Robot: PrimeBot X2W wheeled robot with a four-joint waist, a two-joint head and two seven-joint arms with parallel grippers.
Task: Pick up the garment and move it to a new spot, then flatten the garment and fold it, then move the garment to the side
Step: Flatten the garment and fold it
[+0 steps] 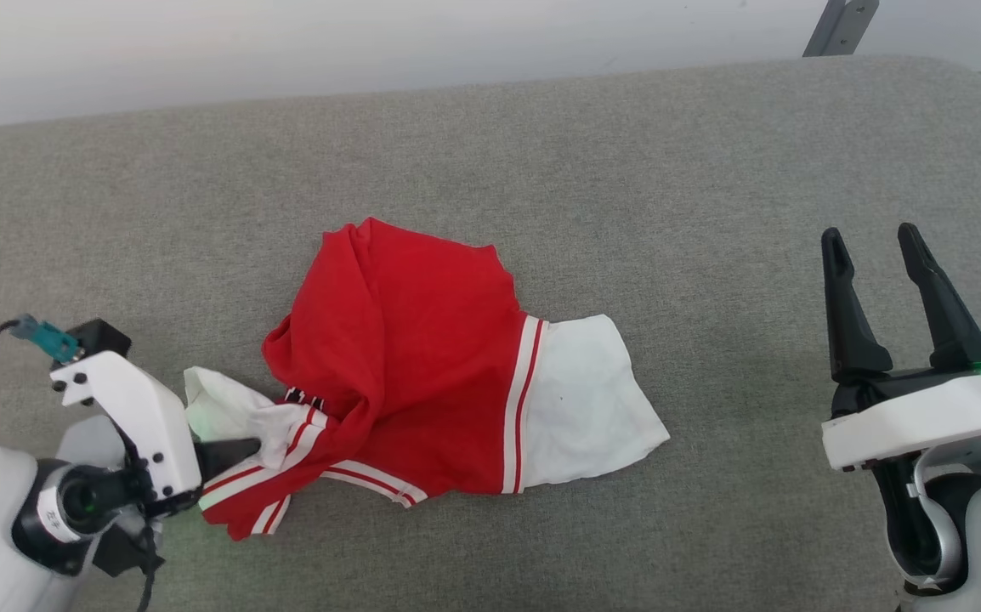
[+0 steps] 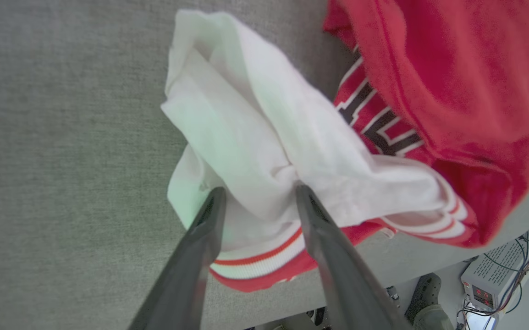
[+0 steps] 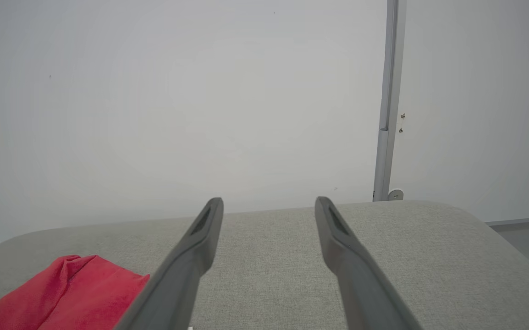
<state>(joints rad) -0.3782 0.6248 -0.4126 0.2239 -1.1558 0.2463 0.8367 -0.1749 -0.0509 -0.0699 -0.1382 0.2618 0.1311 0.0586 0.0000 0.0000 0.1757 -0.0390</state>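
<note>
Red jersey T-shirt with white sleeves lies crumpled on the grey fabric-covered counter, left gripper fingers parted astride one sleeve, right gripper fingers spread, well apart from it; repositioning seems done, so flattening next calls for the left gripper alone on that sleeve.

The left end effector holds its fingers apart, the shirt's white sleeve bunched between them; black, white-edged letters peek from under the red folds; grey tabletop lies beneath; wired equipment sits beyond its edge.
</note>
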